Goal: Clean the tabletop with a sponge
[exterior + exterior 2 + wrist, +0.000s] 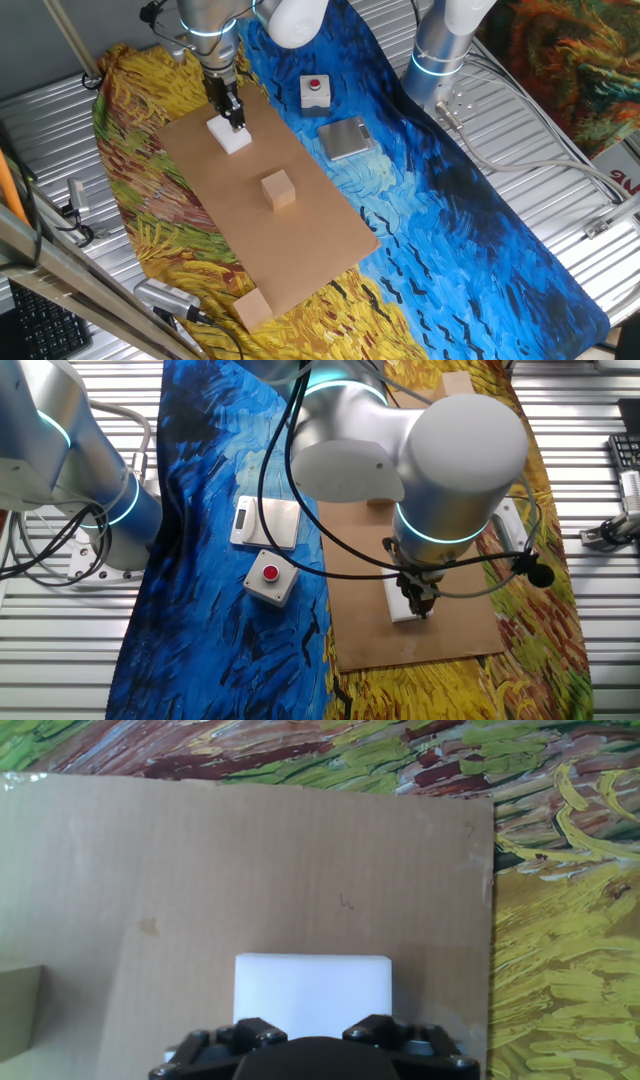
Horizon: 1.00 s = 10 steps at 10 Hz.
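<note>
The sponge [232, 137] is grasped by the claw [235, 121] on the tabletop [300, 240]; even downward pressure is advised, with the tan cube [279, 190] avoided.

White foam sponge [233, 137] lies flat on brown cardboard tabletop [300, 240], near one end.

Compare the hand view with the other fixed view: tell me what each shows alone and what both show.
Only the hand view shows a small brown stain on the board. Only the other fixed view shows the white box with a red button, the grey scale and the arm's body. Both show the sponge at the gripper on the tabletop, part of a tan cube, and the painted cloth.
</note>
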{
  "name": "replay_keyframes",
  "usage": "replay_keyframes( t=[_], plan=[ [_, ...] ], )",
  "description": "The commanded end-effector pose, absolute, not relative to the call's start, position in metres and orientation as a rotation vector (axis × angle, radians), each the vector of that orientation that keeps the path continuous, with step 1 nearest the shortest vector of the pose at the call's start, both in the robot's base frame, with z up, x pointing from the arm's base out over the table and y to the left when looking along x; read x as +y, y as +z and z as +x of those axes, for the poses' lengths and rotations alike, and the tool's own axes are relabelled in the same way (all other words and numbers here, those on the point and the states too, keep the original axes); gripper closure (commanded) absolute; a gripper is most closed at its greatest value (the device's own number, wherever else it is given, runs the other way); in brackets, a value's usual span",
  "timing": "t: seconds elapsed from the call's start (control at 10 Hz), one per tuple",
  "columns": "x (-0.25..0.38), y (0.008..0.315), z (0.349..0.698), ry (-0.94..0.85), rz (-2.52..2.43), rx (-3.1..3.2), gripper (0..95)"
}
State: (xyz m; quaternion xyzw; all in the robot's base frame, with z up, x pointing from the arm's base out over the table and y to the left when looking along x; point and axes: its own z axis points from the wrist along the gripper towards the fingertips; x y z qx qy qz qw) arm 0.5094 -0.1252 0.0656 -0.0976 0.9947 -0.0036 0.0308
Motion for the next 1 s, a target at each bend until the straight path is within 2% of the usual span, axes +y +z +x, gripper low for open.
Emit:
replay_keyframes(
  t=[0.1,1.0],
  plan=[
    [-0.1249,0.0661,0.5090,-0.004,-0.295,3.066,0.0],
    [-0.1233,0.0623,0.5100,0.000,-0.274,3.064,0.0]
  ],
)
